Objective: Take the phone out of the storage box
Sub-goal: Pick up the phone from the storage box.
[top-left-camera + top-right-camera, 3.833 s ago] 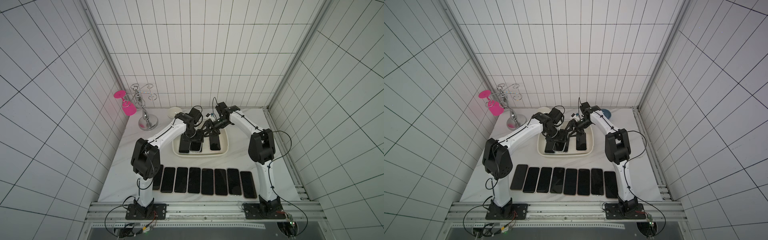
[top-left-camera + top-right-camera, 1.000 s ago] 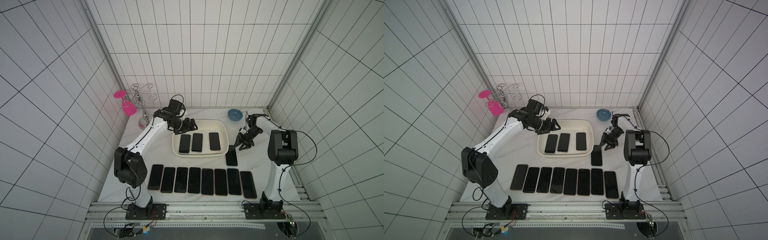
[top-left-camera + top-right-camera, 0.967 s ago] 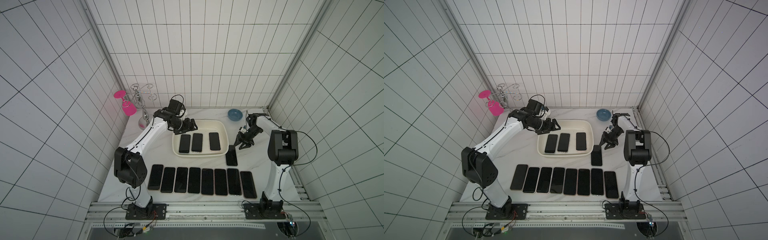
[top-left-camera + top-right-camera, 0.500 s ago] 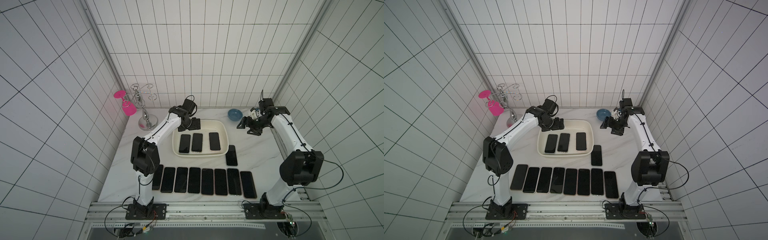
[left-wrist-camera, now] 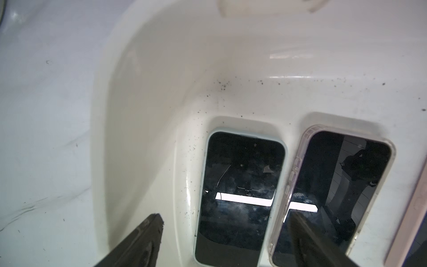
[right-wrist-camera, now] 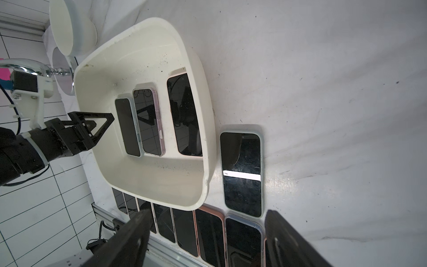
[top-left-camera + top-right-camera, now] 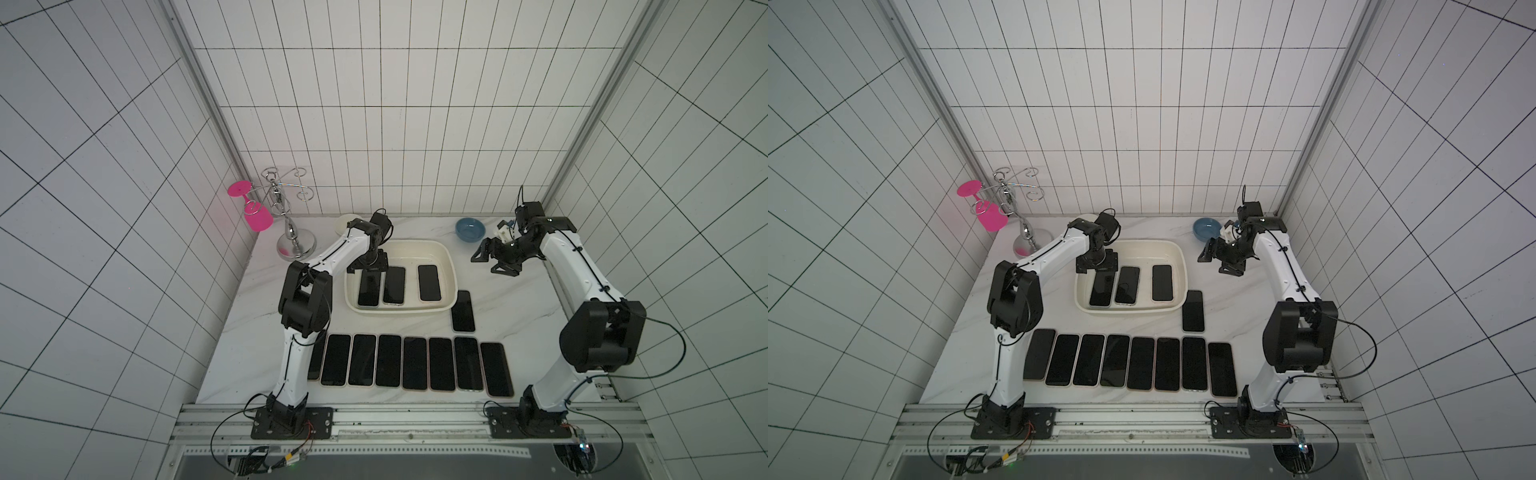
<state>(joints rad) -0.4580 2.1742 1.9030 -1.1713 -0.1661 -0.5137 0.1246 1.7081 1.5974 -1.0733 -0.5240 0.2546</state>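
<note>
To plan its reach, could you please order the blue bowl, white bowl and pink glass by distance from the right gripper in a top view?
1. Blue bowl, beside the right gripper, back right.
2. White bowl, back, left of centre.
3. Pink glass, far left.

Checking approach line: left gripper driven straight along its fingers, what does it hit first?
Probably the pale-cased phone in the storage box; the open left gripper straddles it. Depth unclear.

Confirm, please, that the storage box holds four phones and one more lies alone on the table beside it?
Not quite: the storage box holds three phones, not four, as a top view shows. One more phone does lie alone on the table beside it.
</note>
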